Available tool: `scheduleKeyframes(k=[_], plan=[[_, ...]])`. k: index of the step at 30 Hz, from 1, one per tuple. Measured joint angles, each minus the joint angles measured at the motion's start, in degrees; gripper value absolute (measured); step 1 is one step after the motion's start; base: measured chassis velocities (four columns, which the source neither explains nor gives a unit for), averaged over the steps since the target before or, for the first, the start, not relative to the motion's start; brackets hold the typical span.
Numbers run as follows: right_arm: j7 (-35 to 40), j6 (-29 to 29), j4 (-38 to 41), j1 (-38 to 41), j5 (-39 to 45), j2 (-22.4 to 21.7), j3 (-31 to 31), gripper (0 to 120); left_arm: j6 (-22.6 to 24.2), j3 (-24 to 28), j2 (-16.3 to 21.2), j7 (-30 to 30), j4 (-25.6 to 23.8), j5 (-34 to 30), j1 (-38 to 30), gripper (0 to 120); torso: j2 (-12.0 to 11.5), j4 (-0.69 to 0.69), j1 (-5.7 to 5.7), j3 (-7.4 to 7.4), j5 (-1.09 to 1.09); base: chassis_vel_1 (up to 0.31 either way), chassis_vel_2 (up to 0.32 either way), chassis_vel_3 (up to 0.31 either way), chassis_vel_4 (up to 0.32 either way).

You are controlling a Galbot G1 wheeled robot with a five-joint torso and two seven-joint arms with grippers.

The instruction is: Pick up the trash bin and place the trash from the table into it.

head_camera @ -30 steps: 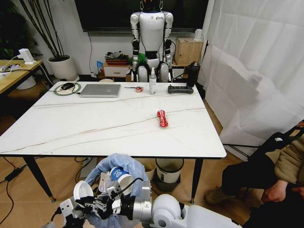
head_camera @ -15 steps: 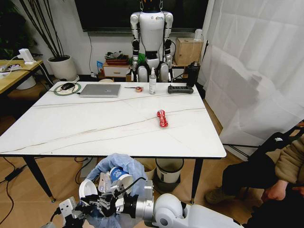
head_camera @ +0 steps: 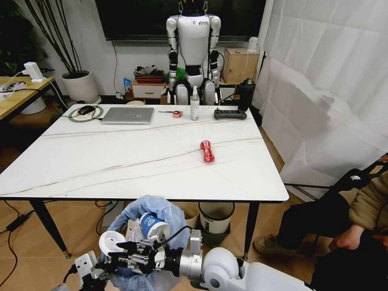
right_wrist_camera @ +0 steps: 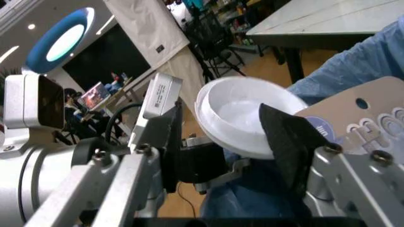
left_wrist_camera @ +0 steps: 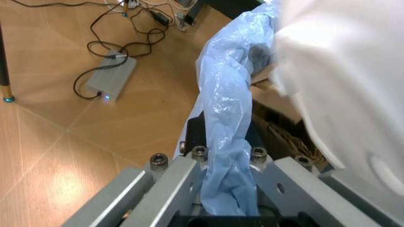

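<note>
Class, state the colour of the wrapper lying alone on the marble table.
Red. The wrapper shows best in the head view, on the table.

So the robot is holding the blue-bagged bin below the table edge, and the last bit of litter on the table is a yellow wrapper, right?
Not quite: the litter left on the table is a red wrapper, not yellow, as the head view shows. The rest holds: the left gripper clamps the trash bin by its blue bag, below the table edge.

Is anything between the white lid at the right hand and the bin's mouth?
Nothing visible. The right hand is letting go of the white lid at the trash bin's rim; a paper cup already lies inside, beside it.
</note>
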Motion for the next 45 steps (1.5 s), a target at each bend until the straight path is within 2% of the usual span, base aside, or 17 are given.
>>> scheduleKeyframes(k=[1,6,9,15,23,32,35,37,40,45], plan=[[0.0,0.0,0.0,0.0,0.0,0.0,0.0,47,0.0,0.0,0.0,0.0,0.0,0.0,0.0,0,0.0,0.0,0.0,0.0,0.0,0.0,0.0,0.0,0.0],[0.07,0.01,1.02,-0.02,-0.01,-1.52,1.01,70,-0.01,0.14,-0.01,0.0,0.47,0.0,-0.22,0,0.0,0.0,0.0,0.0,0.0,0.0,0.0,0.0,0.0],[0.08,0.02,1.2,-0.15,-0.01,-1.96,1.43,77,-0.01,0.35,-0.05,0.01,0.53,0.01,-0.25,0,0.0,0.0,0.0,0.0,0.0,0.0,0.0,0.0,0.0],[0.04,0.23,1.51,-0.97,-0.18,-2.21,2.2,99,0.17,0.09,0.03,-0.68,0.47,0.52,0.5,0,0.0,0.0,0.0,0.0,0.0,0.0,0.0,0.0,0.0],[0.1,0.45,2.77,-0.88,-0.14,-2.5,4.09,100,0.75,-2.26,1.44,-1.57,-0.82,0.03,2.9,0,0.0,0.01,0.0,0.0,0.0,0.0,0.0,0.0,0.0],[2.78,0.92,3.25,-1.7,-1.6,-2.09,7.73,100,0.83,-1.7,0.91,-1.67,-0.51,0.11,2.61,0,0.0,0.0,0.0,0.0,-0.01,0.0,0.0,0.0,0.0],[8.84,-0.82,3.46,-1.86,-3.62,-0.77,12.73,100,0.83,-1.13,0.42,-1.53,-0.4,0.42,2.41,0,0.0,0.0,0.0,0.0,-0.01,0.0,0.0,0.0,0.0],[10.49,-1.44,3.45,-1.81,-4.19,-0.43,13.83,100,0.83,-1.07,0.36,-1.52,-0.4,0.47,2.35,0,0.0,0.0,0.0,0.0,-0.01,0.0,0.0,0.0,0.0],[18.95,-5.91,2.2,-0.7,-6.02,2.06,19.3,100,0.76,-0.8,0.21,-1.35,-0.38,0.79,2.19,0,0.0,0.0,0.0,0.0,-0.01,0.0,0.0,0.0,0.0],[24.42,-11.11,-1.21,1.51,-6.84,5.82,25.63,100,0.64,-0.49,-0.04,-1.09,-0.46,1.36,2.18,0,0.0,0.01,0.0,0.01,0.0,0.0,0.0,0.0,0.0]])
